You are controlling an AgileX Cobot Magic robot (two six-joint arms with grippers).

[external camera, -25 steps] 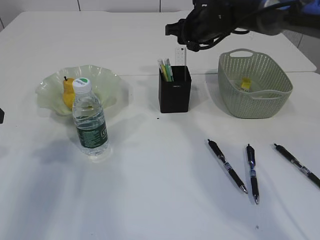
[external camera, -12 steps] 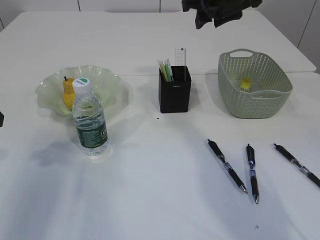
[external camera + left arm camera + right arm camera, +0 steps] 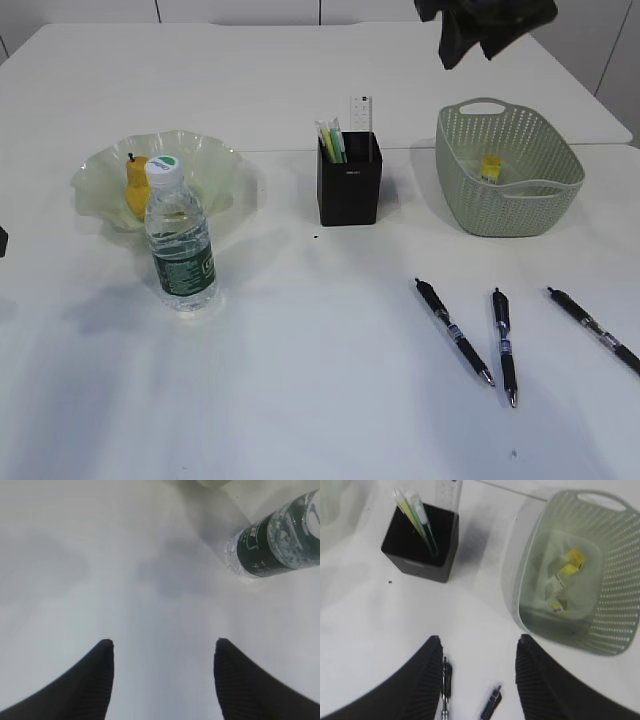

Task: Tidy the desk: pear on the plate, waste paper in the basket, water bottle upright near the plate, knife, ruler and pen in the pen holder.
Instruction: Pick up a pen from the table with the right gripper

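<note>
The yellow pear [image 3: 137, 184] lies in the pale green plate [image 3: 215, 160] at the left. The water bottle [image 3: 180, 238] stands upright in front of the plate; its base shows in the left wrist view [image 3: 272, 542]. The black pen holder [image 3: 349, 190] holds the clear ruler [image 3: 360, 112] and a green-white knife [image 3: 331, 140]. The waste paper [image 3: 490, 167] lies in the sage basket [image 3: 530, 205]. Three pens [image 3: 453, 331] [image 3: 503, 345] [image 3: 593, 328] lie on the desk [image 3: 300, 380]. My right gripper [image 3: 479, 640] is open, high above the desk between holder and basket. My left gripper [image 3: 164, 642] is open over bare desk.
In the right wrist view the pen holder [image 3: 419, 545], basket [image 3: 615, 580] with paper scraps [image 3: 565, 577] and two pen ends [image 3: 446, 685] [image 3: 491, 702] show below. A seam between tabletops runs behind the holder.
The right arm has risen and swung right, from just above the pen holder to the top edge above the basket. The ruler stays in the holder.
</note>
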